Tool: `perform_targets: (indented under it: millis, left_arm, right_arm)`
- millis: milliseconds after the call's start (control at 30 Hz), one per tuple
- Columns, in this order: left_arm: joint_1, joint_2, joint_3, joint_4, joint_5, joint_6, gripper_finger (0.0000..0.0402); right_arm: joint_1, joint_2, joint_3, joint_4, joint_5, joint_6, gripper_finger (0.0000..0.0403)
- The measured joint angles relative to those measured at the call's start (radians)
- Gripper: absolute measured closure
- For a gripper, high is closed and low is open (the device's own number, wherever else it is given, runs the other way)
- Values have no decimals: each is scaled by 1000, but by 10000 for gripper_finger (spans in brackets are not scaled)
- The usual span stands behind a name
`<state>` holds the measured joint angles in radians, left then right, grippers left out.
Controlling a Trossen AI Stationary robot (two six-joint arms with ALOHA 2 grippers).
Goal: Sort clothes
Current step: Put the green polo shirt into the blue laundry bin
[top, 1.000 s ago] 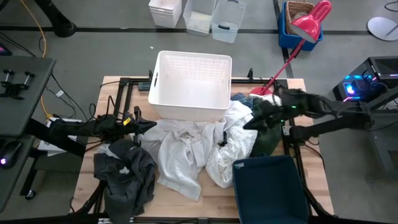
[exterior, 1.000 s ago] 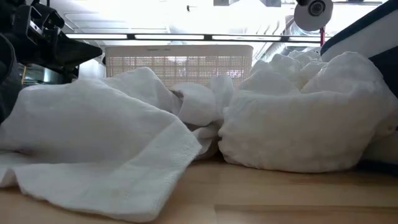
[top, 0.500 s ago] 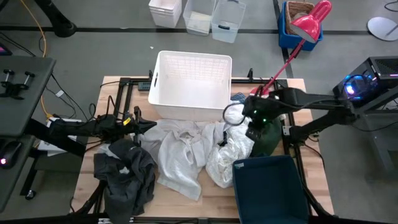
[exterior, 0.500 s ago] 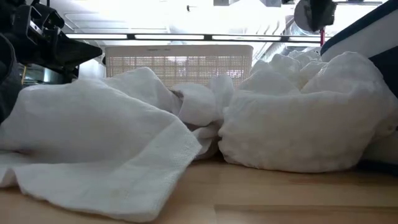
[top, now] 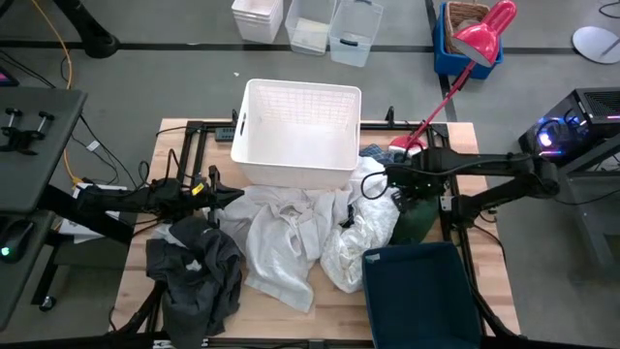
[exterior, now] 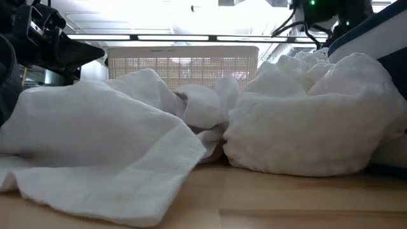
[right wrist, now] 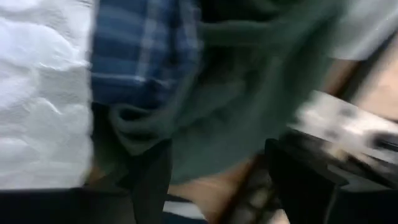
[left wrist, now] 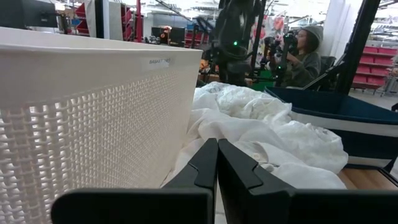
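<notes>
High view: the cream garment (top: 281,242) lies lengthwise toward the table's front; right hand (right wrist: 211,180) apart above the dark green garment.

Basket (top: 300,136) at table's (top: 329,301) back centre, clothes (top: 291,237) heaped in front of it across the middle, bin (top: 421,296) front right, overhanging the edge.

Grey floor (top: 174,78), red shelving (left wrist: 379,65) behind.

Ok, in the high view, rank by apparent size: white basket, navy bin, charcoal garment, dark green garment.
1. white basket
2-3. navy bin and charcoal garment: look alike, and the picture edge cuts both off
4. dark green garment, mostly hidden under the right arm
</notes>
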<state>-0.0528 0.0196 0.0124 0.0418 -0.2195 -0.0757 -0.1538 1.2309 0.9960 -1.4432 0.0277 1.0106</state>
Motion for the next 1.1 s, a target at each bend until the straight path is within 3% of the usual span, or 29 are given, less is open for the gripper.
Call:
perform_targets:
  millis: [100,333,500,900,1000,1100]
  left_arm:
    - [0,0,0,0,0,0,401]
    - [0,0,0,0,0,0,401]
    - [0,0,0,2,0,0,401]
    - [0,0,0,1,0,0,401]
    - [0,0,0,1,0,0,401]
    - [0,0,0,1,0,0,401]
  right_arm:
    - [-22,-53,-78,102,-25,-69,151]
    - [-23,-74,-229,160,27,-179,151]
    - [-31,-24,-209,276,115,-226,155]
    - [-34,172,-209,357,94,-170,162]
    - [-29,235,-209,377,93,-201,216]
    - [-10,271,-209,396,85,-208,340]
